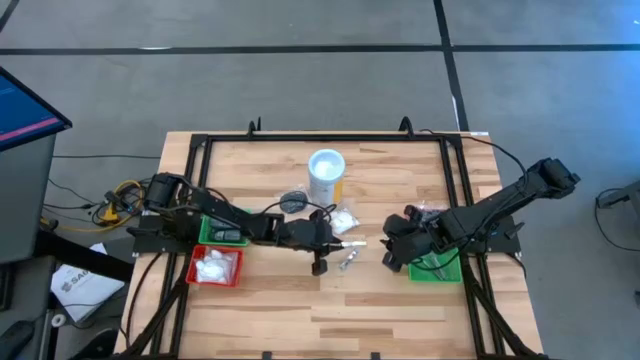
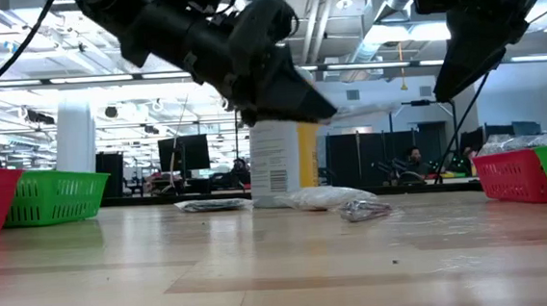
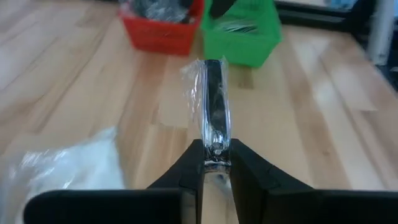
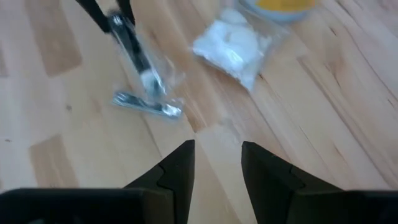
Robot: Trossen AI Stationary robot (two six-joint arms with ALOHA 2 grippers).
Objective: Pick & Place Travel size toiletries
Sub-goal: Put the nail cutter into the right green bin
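One item in hand: wrapped silvery clipper-like piece (image 3: 213, 112), clamped at one end by L gripper (image 3: 216, 167), lifted off table (image 1: 400, 310) near its middle.
- Step (judged): pick done, carry underway. Next move calls for L gripper to hold the piece steady while R gripper closes on its free end, then L to let go; which tray is meant cannot be told.
- Axis: long axis runs straight out from L fingertips, in line w/ jaws; free end points across table toward red tray (image 3: 163, 31) and green tray (image 3: 241, 32) at R edge. Wrapper (image 3: 193, 87) flares loose round the free end.
- R gripper (image 4: 217, 163): jaws parted, nothing held; hung above table nr R trays.
- Left on table: second silvery piece (image 4: 148, 106), white packet (image 4: 233, 45), canister (image 1: 326, 175), all nr middle.
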